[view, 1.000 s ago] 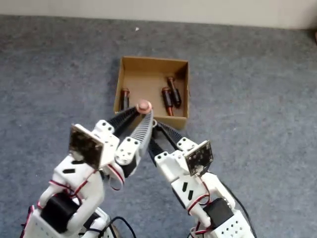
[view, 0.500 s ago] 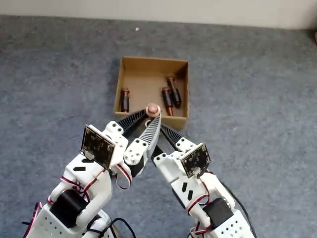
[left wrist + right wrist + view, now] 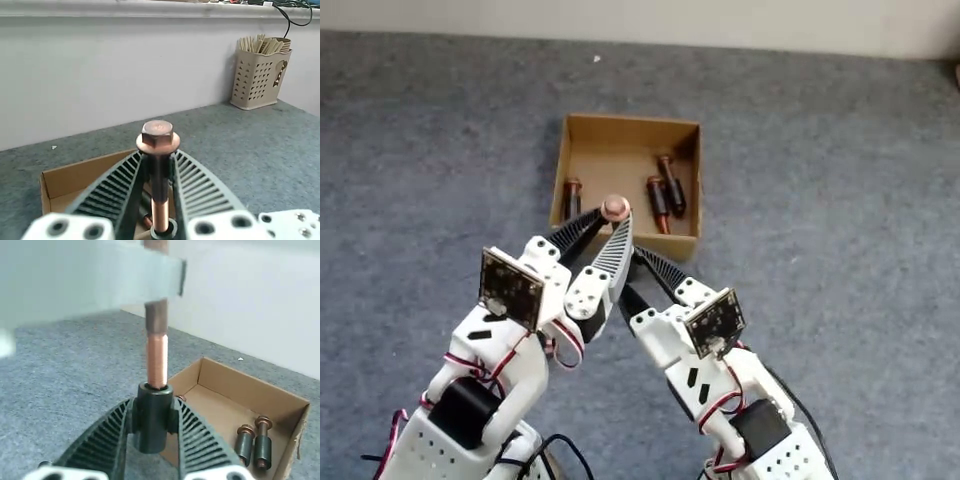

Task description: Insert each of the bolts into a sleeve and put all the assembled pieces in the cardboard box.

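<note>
Copper-coloured bolt [image 3: 158, 165]: one, upright with its hexagonal head uppermost, its shank clamped between the ribbed fingers of the left hand [image 3: 158, 159]. It is held just above the near wall of the cardboard box [image 3: 563, 170].

Black sleeve [image 3: 151, 416]: one, upright, gripped firmly by the right hand [image 3: 152, 412] directly beneath the left. The bolt's lower end sits in the sleeve's mouth, with most of the shank bare above it. I judge the insertion begun but not seated.

Assembled pieces [image 3: 664, 195]: three counted, lying on the box floor. One lies along the wall nearer the left arm [image 3: 572, 200]. Two lie side by side towards the opposite wall, and each shows a copper head at one end of a dark body.

Table [image 3: 820, 200]: grey, carpet-like covering, with the box resting on it ahead of both arms.

Progress, by my reckoning: three pairs are finished and boxed, and a fourth is partway joined in the air.

Remaining:
- push the bolt down until its head meets the sleeve;
- release one hand;
- carry the joined piece over the near wall and set it down among the others.

Whether further loose parts wait elsewhere I cannot tell.
</note>
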`<state>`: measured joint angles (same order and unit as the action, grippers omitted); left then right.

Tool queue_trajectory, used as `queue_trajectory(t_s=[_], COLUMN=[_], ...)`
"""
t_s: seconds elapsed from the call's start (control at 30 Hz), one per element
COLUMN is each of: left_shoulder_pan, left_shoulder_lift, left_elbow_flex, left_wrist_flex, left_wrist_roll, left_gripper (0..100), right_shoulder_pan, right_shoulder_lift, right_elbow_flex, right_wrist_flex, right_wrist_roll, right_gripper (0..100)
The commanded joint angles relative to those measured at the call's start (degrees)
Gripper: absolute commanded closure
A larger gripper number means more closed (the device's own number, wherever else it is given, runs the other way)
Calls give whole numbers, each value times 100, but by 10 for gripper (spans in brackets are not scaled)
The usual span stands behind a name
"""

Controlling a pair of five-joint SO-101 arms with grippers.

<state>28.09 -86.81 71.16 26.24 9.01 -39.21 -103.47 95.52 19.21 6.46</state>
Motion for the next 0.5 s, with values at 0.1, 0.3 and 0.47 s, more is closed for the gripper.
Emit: queue_trajectory(t_s=[0.1, 0.3, 0.47], left_shoulder_pan=[-40, 119, 145], left_shoulder_lift=[-13, -66, -75], left_elbow_flex=[31, 92, 75], left_wrist_flex=[-255, 123, 299], left_wrist_roll=[26, 35, 35], left_gripper=[994, 994, 994], right_shoulder_pan=[-57, -22, -22], right_shoulder_lift=[-127, -127, -127], right_elbow_flex=[259, 295, 295], right_wrist_flex=[-215, -215, -215], right_wrist_roll=[70, 79, 79], right_gripper=[993, 993, 993])
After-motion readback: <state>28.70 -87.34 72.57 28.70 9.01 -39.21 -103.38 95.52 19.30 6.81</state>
